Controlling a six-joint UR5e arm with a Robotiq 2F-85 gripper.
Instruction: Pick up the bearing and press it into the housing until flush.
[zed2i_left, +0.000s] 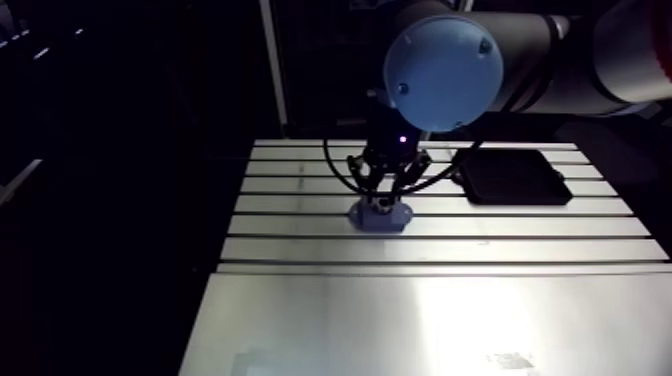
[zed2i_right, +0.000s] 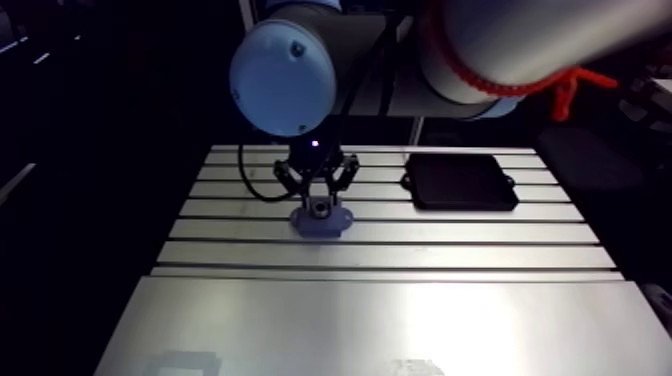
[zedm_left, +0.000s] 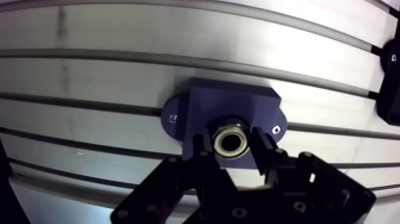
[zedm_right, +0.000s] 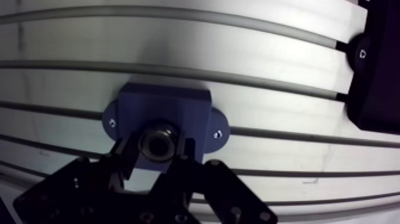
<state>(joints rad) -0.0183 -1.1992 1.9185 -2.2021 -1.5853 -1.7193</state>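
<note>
A: What does the arm view show?

B: The gripper (zed2i_left: 383, 203) hangs straight down over the slotted bench (zed2i_left: 300, 225). Its tips sit right on top of a small dark blue housing (zed2i_left: 380, 218), which stands on the bench. A flat black plate (zed2i_left: 515, 177) lies well apart on the same bench, off to the side of the housing.

A: Can you read the fingers from there?

B: No, they are too small and dark in that view.

A: And the wrist view?

B: There the housing is directly under the gripper, a blue block with a rounded mounting ear and a screw on each side. The bearing (zedm_left: 229, 142), a metal ring with a dark centre, sits at the mouth of the housing's bore. The two black fingers (zedm_left: 263, 150) stand one on each side of it, pressed against its rim. So the gripper is clamped on the bearing.

A: Is the bearing flush with the housing?

B: I cannot tell. The fingers hide its edges. A corner of the black plate shows beyond the housing.
</note>
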